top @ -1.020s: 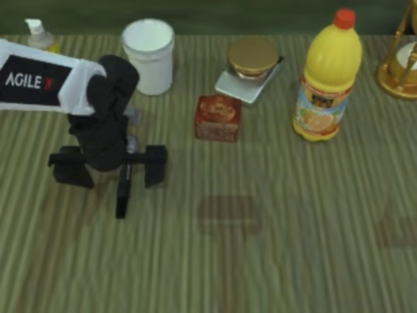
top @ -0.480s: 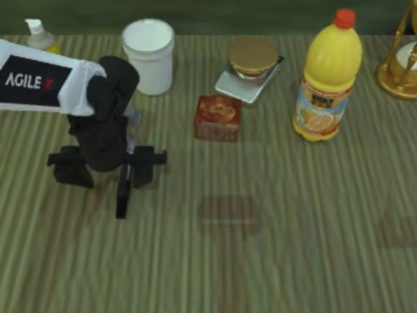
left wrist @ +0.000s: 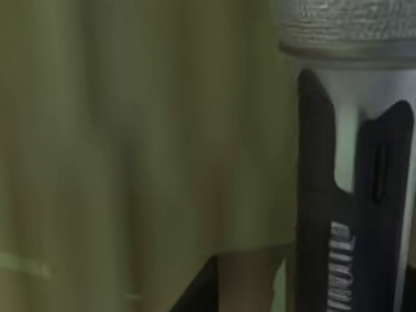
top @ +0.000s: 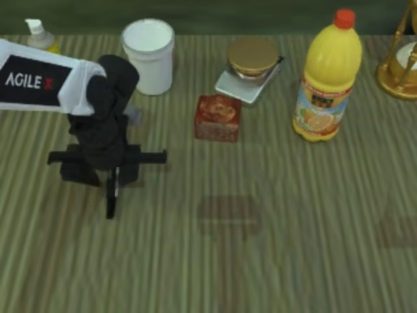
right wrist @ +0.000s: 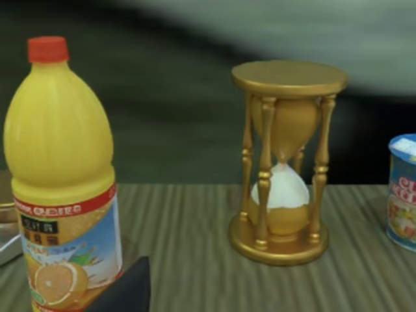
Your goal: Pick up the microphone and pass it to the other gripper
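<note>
Your left gripper (top: 112,171) sits at the table's (top: 293,261) left side, below the white cup (top: 149,55), with its fingers drawn in narrow around the mic (top: 111,195). From above you see only the slim black handle poking out from under the wrist toward the near edge; the head is hidden beneath the arm. The left wrist view gives you the rest: a silver-grey mesh ball head (left wrist: 351,26) over a pale collar, then a dark body carrying a small slot and white lettering too blurred to read. A black finger (left wrist: 315,195) lies flat along the handle there. Whether the mic is off the table or resting on it is hard to judge, though it looks barely raised at most.

Your right arm is outside the top view; its camera looks at the juice bottle (right wrist: 58,175) and the gold hourglass (right wrist: 283,162), so you cannot tell how its fingers stand.
</note>
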Tool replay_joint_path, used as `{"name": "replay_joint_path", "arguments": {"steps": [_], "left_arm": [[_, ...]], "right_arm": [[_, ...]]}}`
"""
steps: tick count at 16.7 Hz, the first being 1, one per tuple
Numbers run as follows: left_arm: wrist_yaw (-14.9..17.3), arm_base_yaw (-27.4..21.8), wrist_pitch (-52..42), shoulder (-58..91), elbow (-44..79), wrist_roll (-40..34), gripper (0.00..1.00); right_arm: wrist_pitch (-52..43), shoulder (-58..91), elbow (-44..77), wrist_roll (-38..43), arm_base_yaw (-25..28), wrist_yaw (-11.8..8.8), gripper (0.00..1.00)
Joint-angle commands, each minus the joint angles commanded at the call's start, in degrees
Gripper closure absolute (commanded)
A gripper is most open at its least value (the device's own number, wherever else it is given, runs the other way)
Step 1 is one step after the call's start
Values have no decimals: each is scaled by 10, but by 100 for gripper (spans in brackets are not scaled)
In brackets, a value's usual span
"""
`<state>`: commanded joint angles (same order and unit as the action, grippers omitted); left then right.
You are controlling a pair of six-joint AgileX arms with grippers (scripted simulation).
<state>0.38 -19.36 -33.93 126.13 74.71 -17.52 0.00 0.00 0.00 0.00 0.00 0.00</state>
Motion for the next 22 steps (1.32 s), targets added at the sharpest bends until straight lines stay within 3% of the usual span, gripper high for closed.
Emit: {"name": "replay_joint_path", "arguments": {"steps": [6, 7, 11, 16, 22], "left_arm": [[0, 0, 0, 0, 0, 0, 100], [-22, 3, -20, -35, 8, 16, 100], [-8, 3, 18, -42, 1, 24, 100], [53, 10, 182, -70, -38, 53, 100], [159, 20, 475, -124, -128, 106, 100]], "right_arm": [[0, 0, 0, 0, 0, 0, 0], [0, 0, 0, 0, 0, 0, 0], [0, 0, 0, 0, 0, 0, 0], [0, 0, 0, 0, 0, 0, 0], [0, 0, 0, 0, 0, 0, 0]]}}
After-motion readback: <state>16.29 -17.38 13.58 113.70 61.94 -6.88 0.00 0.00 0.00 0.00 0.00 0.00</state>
